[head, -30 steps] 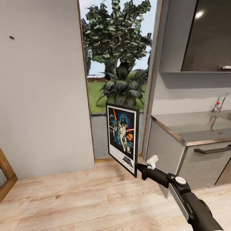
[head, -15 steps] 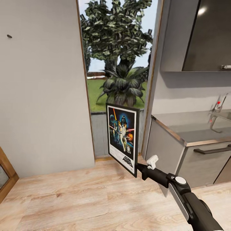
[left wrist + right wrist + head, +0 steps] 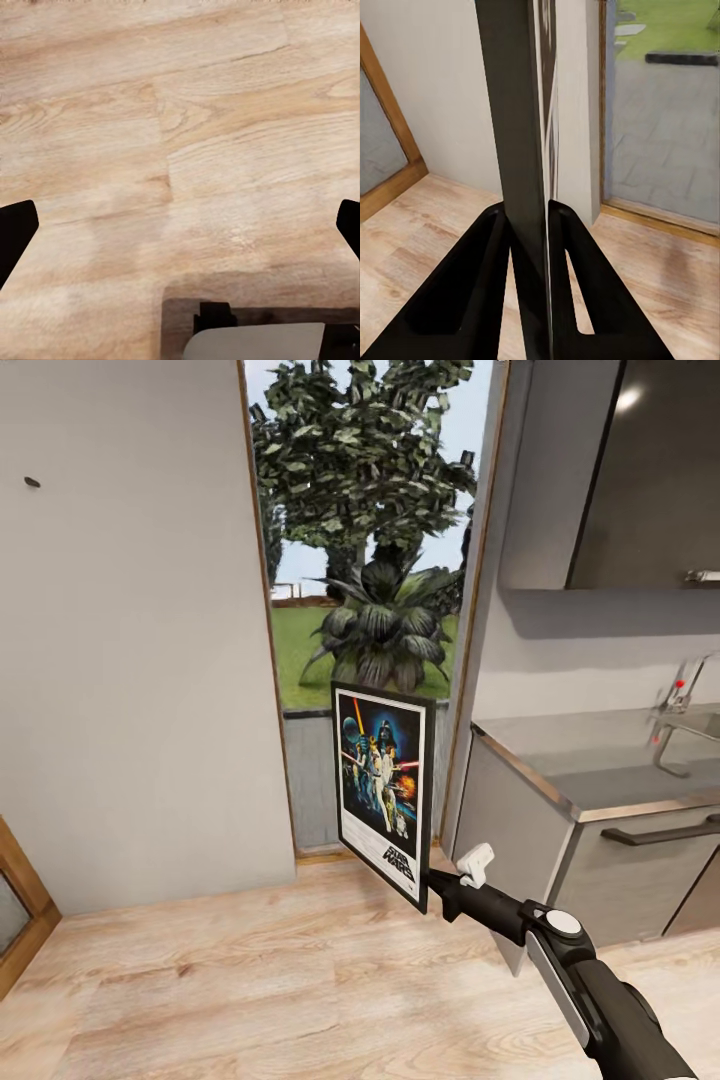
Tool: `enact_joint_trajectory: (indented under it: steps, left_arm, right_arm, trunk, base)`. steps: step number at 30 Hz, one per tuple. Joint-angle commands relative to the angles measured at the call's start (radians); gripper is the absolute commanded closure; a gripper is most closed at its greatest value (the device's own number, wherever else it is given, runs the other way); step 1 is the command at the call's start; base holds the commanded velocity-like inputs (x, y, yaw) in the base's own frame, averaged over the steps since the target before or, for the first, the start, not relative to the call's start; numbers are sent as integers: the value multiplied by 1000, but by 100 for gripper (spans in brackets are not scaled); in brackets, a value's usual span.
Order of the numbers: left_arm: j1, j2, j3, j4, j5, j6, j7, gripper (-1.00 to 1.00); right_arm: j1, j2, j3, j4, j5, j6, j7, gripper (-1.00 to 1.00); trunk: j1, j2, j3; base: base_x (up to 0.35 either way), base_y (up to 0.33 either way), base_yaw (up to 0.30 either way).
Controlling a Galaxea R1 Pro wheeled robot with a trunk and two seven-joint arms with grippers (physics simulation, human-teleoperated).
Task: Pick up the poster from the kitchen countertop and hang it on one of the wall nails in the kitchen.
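Poster (image 3: 383,792) sits centre frame in head view, upright, held off the wooden floor (image 3: 250,980) in front of the glass door (image 3: 370,610). Title "STAR WARS" readable at its lower edge. Right gripper (image 3: 432,880) is clamped on the poster's lower right corner.

Right wrist view shows what head view can't: poster (image 3: 521,150) edge-on, both black fingers (image 3: 487,255) pressed against it from either side, wood-framed panel (image 3: 390,127) at left of frame.

Left wrist view: left gripper (image 3: 180,232) spread wide, fingertips (image 3: 15,232) at the frame's side edges, nothing between them, plank floor (image 3: 180,135) beyond.

Wall nail (image 3: 32,482) in upper left of head view, a dark dot on the grey wall (image 3: 130,660), well apart from the poster. Kitchen countertop (image 3: 600,760) at right, faucet (image 3: 675,710) at its far right edge, dark upper cabinet (image 3: 650,470) above.
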Motion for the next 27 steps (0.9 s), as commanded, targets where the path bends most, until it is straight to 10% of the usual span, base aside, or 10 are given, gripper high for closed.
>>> enact_joint_trajectory:
  steps: [1, 27]
  left_arm:
    - [0, -1, 5, -1, -6, -2, -6, -100]
    - [0, 0, 6, 0, -7, -2, -6, -100]
  right_arm:
    - [-1, -1, 1, 0, -13, 11, 3, 100]
    - [-1, -1, 2, 0, -13, 10, 2, 100]
  trunk:
    - [-4, 7, 2]
    - [-104, 189, 84]
  base:
    - [0, 0, 0]
    - [0, 0, 0]
